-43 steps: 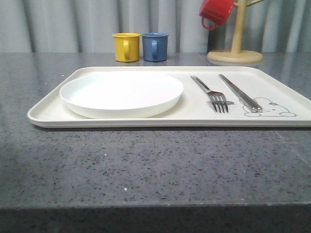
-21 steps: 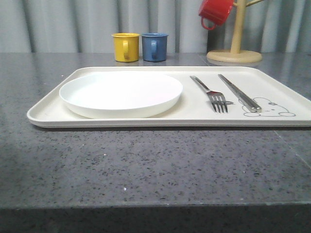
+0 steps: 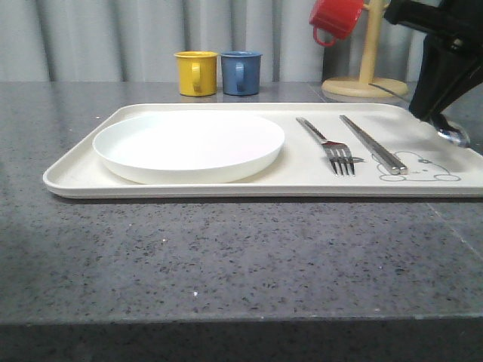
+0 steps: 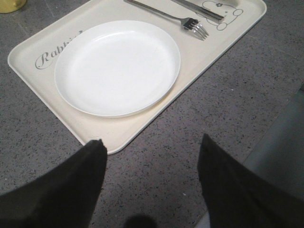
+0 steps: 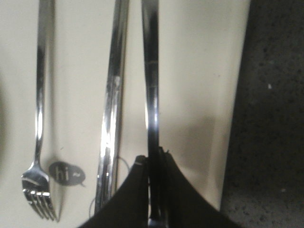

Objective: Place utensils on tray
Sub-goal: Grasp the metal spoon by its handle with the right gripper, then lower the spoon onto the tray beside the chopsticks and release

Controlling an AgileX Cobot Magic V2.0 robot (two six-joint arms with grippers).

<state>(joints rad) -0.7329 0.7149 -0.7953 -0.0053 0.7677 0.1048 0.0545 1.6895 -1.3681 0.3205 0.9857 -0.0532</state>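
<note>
The cream tray (image 3: 75, 172) lies on the grey table and holds a white plate (image 3: 189, 143), a fork (image 3: 332, 147) and a flat knife-like piece (image 3: 373, 143). My right gripper (image 3: 436, 119) hangs over the tray's right end, shut on a spoon (image 3: 454, 137) whose bowl dips toward the tray. In the right wrist view the spoon handle (image 5: 152, 95) runs between the shut fingers (image 5: 137, 190), beside the knife-like piece (image 5: 111, 109) and fork (image 5: 40, 95). My left gripper (image 4: 151, 141) is open over bare table by the tray's corner (image 4: 114, 137), near the plate (image 4: 116, 66).
A yellow mug (image 3: 196, 72) and a blue mug (image 3: 241, 72) stand behind the tray. A red mug (image 3: 336, 19) hangs on a wooden mug stand (image 3: 366, 75) at the back right. Grey table stretches in front of the tray.
My right arm has come into the front view from the upper right, carrying the spoon over the tray's right end. The plate, fork and knife-like piece have not moved.
</note>
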